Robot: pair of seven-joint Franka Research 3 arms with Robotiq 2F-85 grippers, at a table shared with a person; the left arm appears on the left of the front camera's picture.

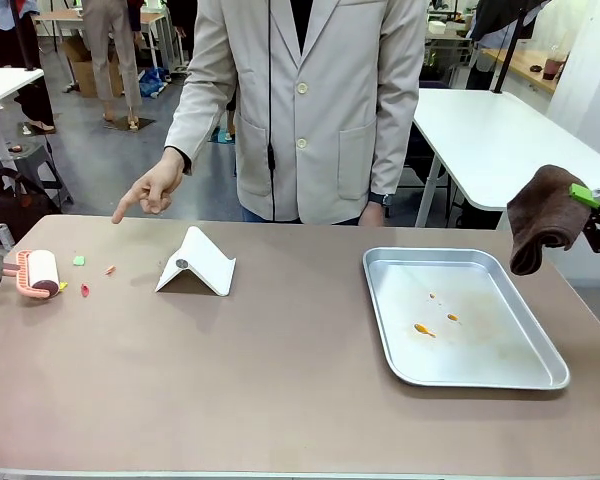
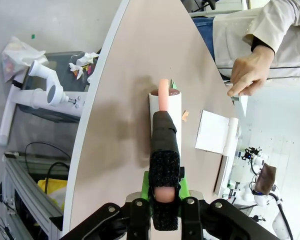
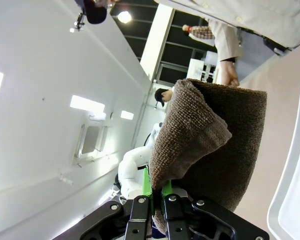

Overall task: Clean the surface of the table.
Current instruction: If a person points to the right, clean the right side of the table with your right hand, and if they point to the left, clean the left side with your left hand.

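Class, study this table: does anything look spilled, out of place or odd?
Yes. Small coloured scraps lie loose on the table beside the lint roller, where the person's hand points. Orange smears also spot the metal tray.

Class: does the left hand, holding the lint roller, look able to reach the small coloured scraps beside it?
Probably yes. The lint roller in the left hand is right next to the scraps, with bare table between; the white folded stand sits farther along.

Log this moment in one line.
left end effector: shut on roller | right end effector: shut on cloth | hand: pointing | table: scraps | tray: orange spots
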